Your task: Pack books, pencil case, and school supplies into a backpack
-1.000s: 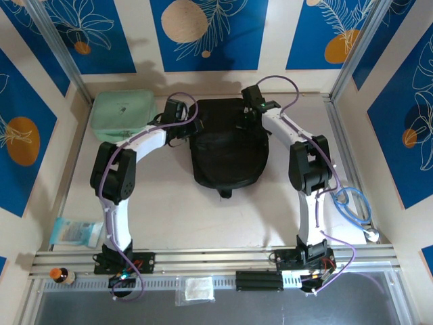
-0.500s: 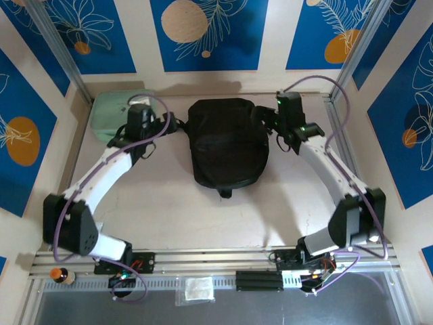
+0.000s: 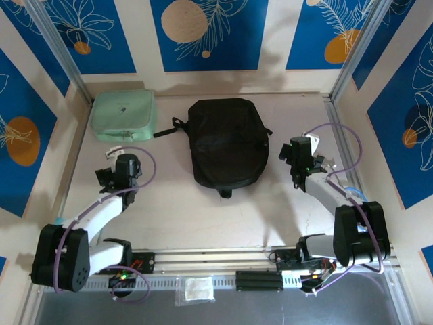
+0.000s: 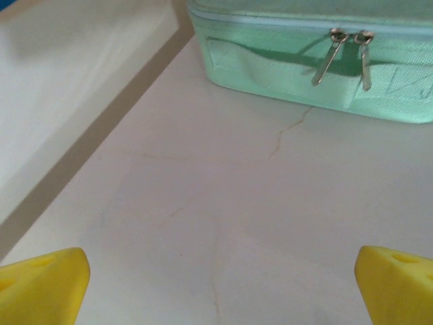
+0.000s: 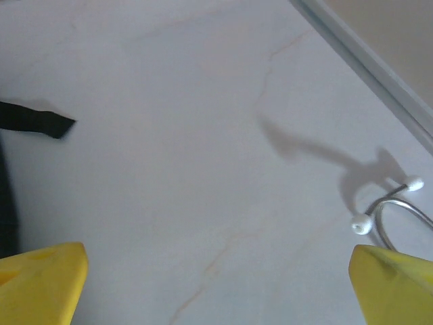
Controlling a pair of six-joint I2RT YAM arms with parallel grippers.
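The black backpack (image 3: 226, 145) lies flat in the middle of the table, its top toward the back wall. My left gripper (image 3: 116, 162) hovers to its left and near side, just short of a mint green zip case. In the left wrist view this gripper (image 4: 226, 277) is open, its yellow fingertips (image 4: 40, 284) wide apart over bare table. My right gripper (image 3: 298, 154) sits to the right of the backpack; in the right wrist view it (image 5: 216, 281) is open too, with nothing between its fingers. One black strap end (image 5: 40, 123) shows at the left. Books, pencil case and school supplies are out of view.
The mint green zip case (image 3: 123, 115) (image 4: 304, 74) lies at the back left with two zip pulls facing me. A stethoscope (image 5: 360, 224) lies near the right rail, its blue tubing (image 3: 348, 191) beside the right arm. A white packet (image 3: 196, 289) sits below the front rail.
Both arms have pulled back from the backpack's top corners toward the near side and outward. Both grippers have opened and hold nothing.
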